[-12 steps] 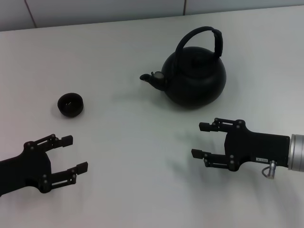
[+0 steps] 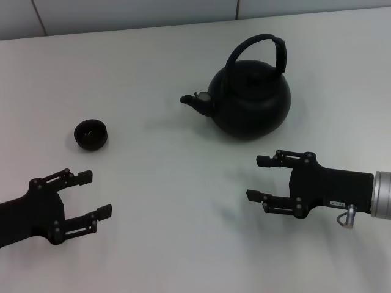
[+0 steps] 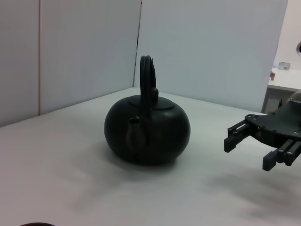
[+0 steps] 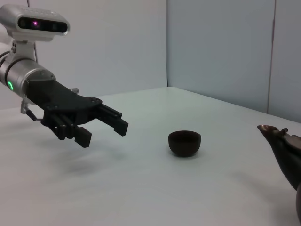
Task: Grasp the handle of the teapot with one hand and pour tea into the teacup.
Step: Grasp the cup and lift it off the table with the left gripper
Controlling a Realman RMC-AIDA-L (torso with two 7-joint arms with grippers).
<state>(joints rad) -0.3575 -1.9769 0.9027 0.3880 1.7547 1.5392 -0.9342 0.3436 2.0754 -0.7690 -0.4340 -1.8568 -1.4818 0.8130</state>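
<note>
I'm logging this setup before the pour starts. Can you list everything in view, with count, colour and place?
teapot: one, matte black, far side of the table toward the right, spout pointing left.
handle: one, black arched hoop, upright over the teapot.
teacup: one, black, on the table left of the teapot, apart from it.
table: one, white, under everything.
left hand: one, black, open, near left, holding nothing.
right hand: one, black with silver wrist, open, near side of the teapot, touching nothing.
</note>
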